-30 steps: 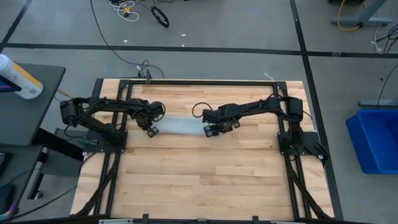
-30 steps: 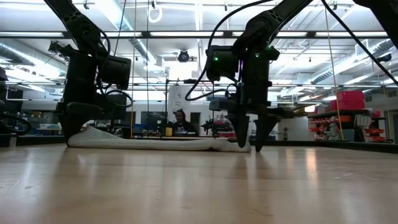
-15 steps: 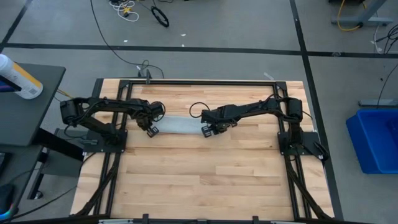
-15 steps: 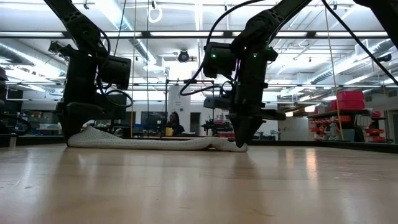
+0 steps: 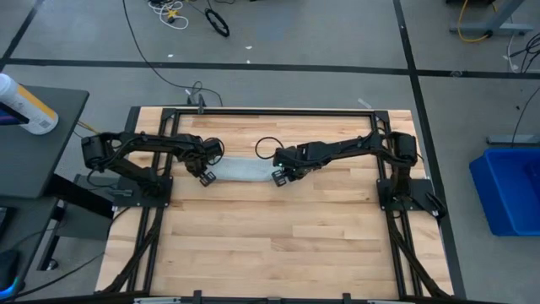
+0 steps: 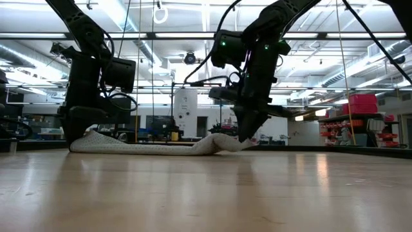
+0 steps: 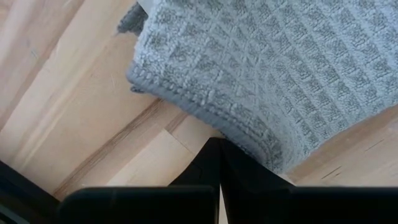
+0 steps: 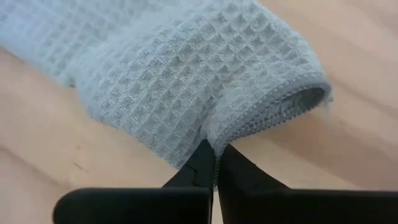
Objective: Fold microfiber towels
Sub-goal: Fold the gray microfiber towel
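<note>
The pale grey-blue microfiber towel point(image 5: 243, 171) lies as a narrow band across the far middle of the wooden table point(image 5: 270, 245), between my two grippers. My left gripper point(image 5: 207, 176) is shut at the towel's left end. My right gripper point(image 5: 278, 176) is shut on its right end. In the low view the towel point(image 6: 154, 148) lies flat along most of its length, and its right end rises to the right gripper point(image 6: 244, 137). My left gripper pinches the towel's hemmed edge point(image 7: 249, 146) at its left end between its two fingers. The fingers come down from above, and that end point(image 6: 96, 136) stays low on the table. My right gripper pinches the hemmed edge point(image 8: 214, 140) at the towel's right end, where the cloth curls into a fold of more than one layer. Its fingers point down from above. That end point(image 6: 222, 142) is raised a little off the table, and the cloth slopes down slack to the left.
A bright blue bin point(image 5: 510, 190) stands on the floor beyond the table's right edge. A white bottle point(image 5: 25, 105) lies on a dark side table at the left. Bare wood fills the near half of the table. Cables lie on the floor behind.
My right gripper has shut on the towel's right end and then risen a little, shifting toward the table's left. That end has come up off the table and bunched slightly, while the rest of the towel and its left end have stayed put.
</note>
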